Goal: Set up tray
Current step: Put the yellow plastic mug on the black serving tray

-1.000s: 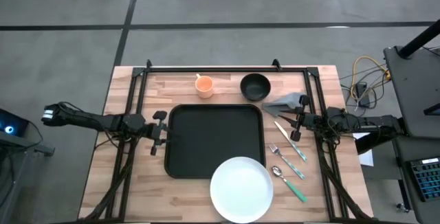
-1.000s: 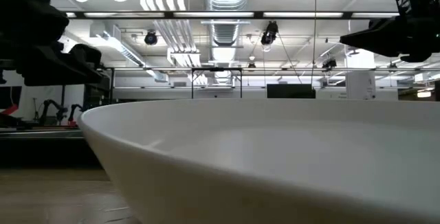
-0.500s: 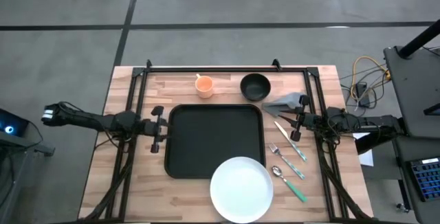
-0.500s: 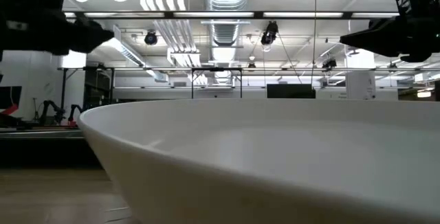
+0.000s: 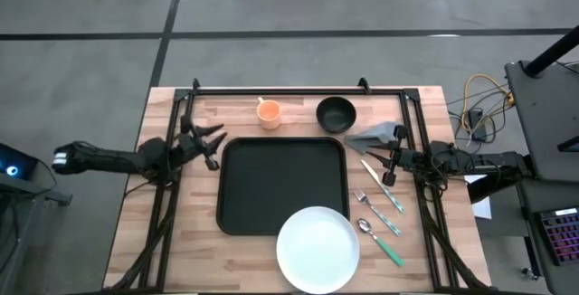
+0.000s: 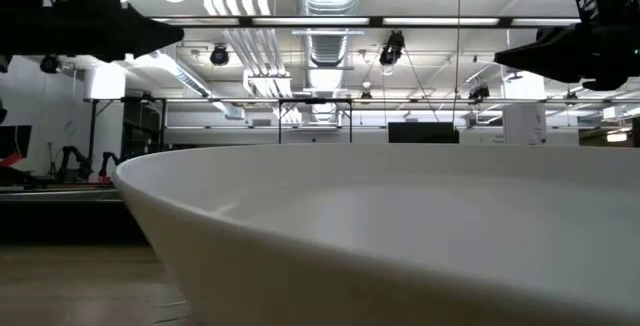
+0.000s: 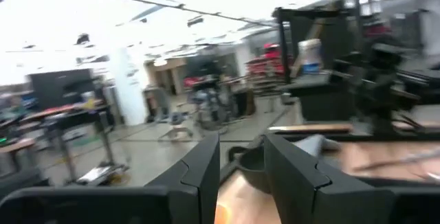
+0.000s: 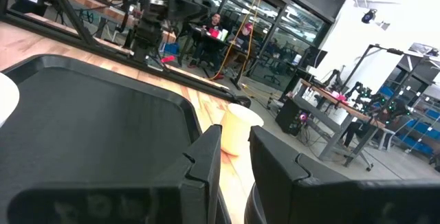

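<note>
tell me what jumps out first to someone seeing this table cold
The large black tray lies empty in the middle of the wooden table, with the white plate overlapping its near right corner. Cutlery lies in a row right of the tray; an orange cup and black bowl stand beyond it. The left gripper hovers open at the tray's far left corner.

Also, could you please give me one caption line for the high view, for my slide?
Empty black tray centred on the table, white plate overlapping its near corner, left gripper and right gripper open at opposite sides.
</note>
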Controlling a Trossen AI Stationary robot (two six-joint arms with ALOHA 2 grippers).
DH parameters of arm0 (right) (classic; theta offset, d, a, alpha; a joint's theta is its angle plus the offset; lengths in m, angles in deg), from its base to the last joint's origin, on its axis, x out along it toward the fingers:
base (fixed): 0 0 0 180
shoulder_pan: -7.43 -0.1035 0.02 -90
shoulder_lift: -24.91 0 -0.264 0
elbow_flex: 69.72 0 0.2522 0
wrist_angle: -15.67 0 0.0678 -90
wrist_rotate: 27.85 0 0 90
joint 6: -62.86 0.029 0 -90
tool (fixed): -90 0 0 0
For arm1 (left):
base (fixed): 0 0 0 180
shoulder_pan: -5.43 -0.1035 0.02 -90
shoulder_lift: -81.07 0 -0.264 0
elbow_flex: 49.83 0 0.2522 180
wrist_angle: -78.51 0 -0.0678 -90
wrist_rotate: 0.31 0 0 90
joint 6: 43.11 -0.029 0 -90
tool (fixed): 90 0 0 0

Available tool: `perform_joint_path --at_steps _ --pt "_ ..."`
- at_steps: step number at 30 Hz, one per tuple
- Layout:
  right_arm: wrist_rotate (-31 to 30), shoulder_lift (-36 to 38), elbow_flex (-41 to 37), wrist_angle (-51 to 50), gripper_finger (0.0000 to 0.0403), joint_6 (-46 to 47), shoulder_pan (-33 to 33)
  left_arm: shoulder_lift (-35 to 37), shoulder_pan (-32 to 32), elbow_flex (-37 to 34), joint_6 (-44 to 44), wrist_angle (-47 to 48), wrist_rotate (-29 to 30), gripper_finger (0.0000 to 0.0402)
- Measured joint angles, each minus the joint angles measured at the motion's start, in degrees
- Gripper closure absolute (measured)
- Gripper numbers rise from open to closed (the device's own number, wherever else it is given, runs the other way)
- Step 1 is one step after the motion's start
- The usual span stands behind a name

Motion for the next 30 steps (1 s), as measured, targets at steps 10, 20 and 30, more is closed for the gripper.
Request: perform_joint_path --at_steps 10,20,30 --pt "0.00 0.00 0.00 0.01 0.0335 0.00 0.01 -12.32 -23.23 9.79 8.23 9.87 -27.22 0.0305" --pt "-0.01 -0.01 0.02 -0.02 0.0335 0.00 0.01 -36.52 -38.98 19.60 11.09 11.75 -46.24 0.0305" --pt "-0.08 -0.03 -0.01 0.02 0.0335 0.00 -0.02 -55.99 -39.08 32.09 0.58 17.95 -55.32 0.0305"
